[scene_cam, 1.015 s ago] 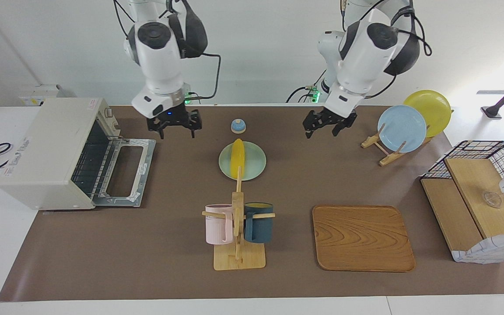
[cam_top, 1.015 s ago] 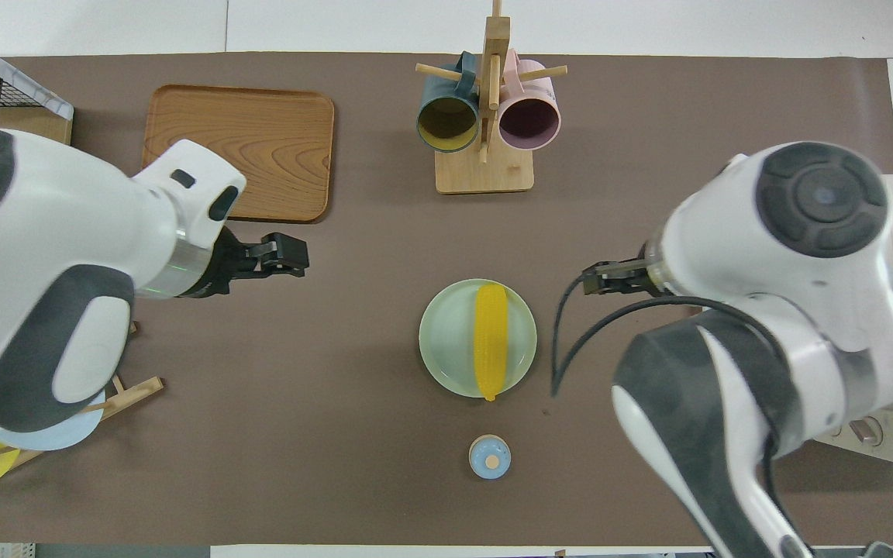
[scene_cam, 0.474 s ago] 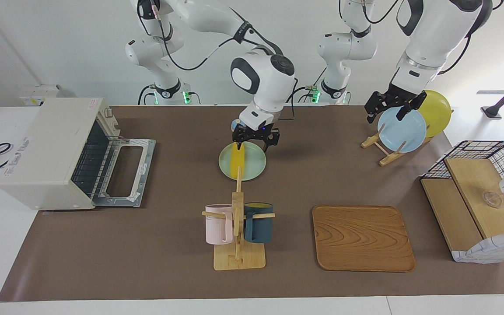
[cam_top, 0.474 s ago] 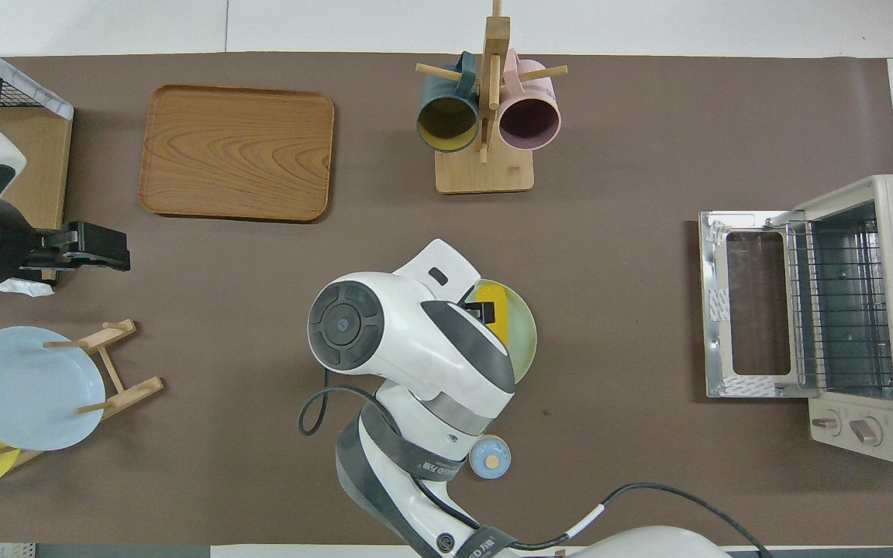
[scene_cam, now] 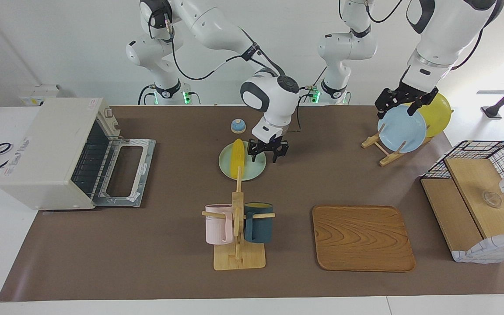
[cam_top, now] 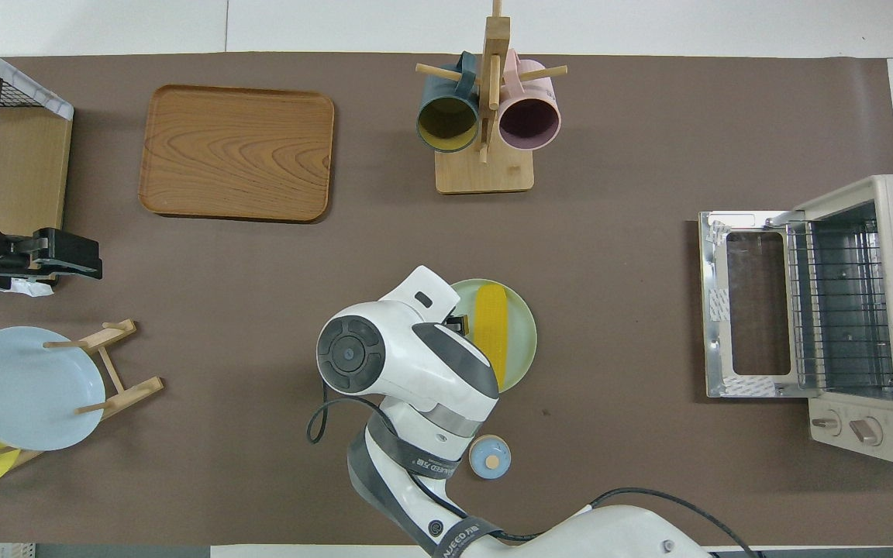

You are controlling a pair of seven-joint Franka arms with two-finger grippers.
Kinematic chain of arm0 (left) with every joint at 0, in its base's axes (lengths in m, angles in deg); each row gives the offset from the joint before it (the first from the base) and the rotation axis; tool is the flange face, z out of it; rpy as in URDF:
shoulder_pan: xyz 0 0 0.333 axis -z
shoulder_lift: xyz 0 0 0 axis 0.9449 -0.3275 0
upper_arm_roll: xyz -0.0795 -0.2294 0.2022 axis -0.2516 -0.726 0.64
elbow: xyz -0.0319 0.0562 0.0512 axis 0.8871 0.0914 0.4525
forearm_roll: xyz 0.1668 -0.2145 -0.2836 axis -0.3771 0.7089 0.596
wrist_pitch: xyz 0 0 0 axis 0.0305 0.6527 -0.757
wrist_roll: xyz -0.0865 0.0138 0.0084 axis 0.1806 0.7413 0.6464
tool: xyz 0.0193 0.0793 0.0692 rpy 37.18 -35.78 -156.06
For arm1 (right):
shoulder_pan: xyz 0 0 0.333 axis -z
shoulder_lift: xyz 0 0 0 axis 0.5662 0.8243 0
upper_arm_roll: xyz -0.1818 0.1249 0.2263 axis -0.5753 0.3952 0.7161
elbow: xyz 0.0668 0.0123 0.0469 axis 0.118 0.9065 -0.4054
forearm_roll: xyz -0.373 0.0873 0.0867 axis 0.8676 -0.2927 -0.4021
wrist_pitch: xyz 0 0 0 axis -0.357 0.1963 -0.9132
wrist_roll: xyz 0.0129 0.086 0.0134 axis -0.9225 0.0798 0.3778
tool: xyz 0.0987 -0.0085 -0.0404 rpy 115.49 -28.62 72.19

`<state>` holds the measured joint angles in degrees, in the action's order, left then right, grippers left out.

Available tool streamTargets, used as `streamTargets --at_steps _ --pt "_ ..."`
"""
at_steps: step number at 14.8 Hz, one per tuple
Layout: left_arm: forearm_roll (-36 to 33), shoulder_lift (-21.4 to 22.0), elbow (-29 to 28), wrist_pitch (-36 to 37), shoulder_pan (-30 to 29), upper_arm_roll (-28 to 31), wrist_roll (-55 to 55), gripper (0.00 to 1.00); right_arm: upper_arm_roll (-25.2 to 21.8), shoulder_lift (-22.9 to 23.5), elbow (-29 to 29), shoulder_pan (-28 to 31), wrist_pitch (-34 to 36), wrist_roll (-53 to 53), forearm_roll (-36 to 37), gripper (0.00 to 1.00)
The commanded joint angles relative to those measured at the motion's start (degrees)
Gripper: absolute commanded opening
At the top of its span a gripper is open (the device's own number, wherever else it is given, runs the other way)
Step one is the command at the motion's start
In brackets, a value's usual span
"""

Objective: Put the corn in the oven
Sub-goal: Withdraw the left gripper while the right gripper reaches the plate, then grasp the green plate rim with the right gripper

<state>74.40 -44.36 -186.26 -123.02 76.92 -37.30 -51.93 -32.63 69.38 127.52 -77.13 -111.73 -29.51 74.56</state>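
The yellow corn (scene_cam: pixel 237 157) (cam_top: pixel 491 325) lies lengthwise on a pale green plate (scene_cam: pixel 254 171) (cam_top: pixel 522 341) in the middle of the table. My right gripper (scene_cam: pixel 268 156) hangs low and open over the plate's rim, beside the corn toward the left arm's end, with nothing between its fingers. In the overhead view its own wrist covers most of it. The cream-white oven (scene_cam: pixel 46 153) (cam_top: pixel 892 310) stands at the right arm's end, its glass door (scene_cam: pixel 125 170) (cam_top: pixel 749 306) dropped open and the wire rack showing. My left gripper (scene_cam: pixel 395 109) (cam_top: pixel 82 257) waits open high beside the plate rack.
A wooden mug rack (scene_cam: pixel 238 258) with a pink and a dark blue mug stands farther from the robots than the plate. A wooden tray (scene_cam: pixel 362 238), a rack with a blue plate (scene_cam: pixel 401 128) and a yellow plate (scene_cam: pixel 435 109), a small blue bell (scene_cam: pixel 238 126) and a wire basket (scene_cam: pixel 475 148) are also here.
The right arm swung from near the oven to the plate, came down, then shifted from the corn's end to beside it. The left arm rose and moved toward the wire basket.
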Motion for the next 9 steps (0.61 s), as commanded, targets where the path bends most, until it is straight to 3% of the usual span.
streamTargets --at_steps 1,3,5,8,9 --pt "-0.81 -2.85 3.44 -0.25 0.29 0.69 0.9 1.0 -0.07 -3.05 5.79 -0.16 -3.18 -1.47 0.86 0.67" --pt "-0.81 -4.7 5.2 -0.78 1.26 1.75 1.08 1.0 -0.07 -3.49 6.85 -0.25 -3.53 -1.56 0.86 0.61" --pt "-0.81 -6.28 6.52 -1.05 1.26 1.58 1.08 1.0 -0.07 -3.67 7.64 -0.34 -3.54 -1.74 0.86 0.45" --pt "-0.72 -6.37 5.39 -2.98 0.73 1.49 1.25 1.0 0.02 -3.93 7.74 -0.43 -3.1 -2.18 0.86 0.0" --pt "-0.72 -6.29 4.34 -4.37 0.56 1.49 1.25 1.0 0.02 -3.93 7.56 -0.34 -3.01 -2.09 0.86 0.0"
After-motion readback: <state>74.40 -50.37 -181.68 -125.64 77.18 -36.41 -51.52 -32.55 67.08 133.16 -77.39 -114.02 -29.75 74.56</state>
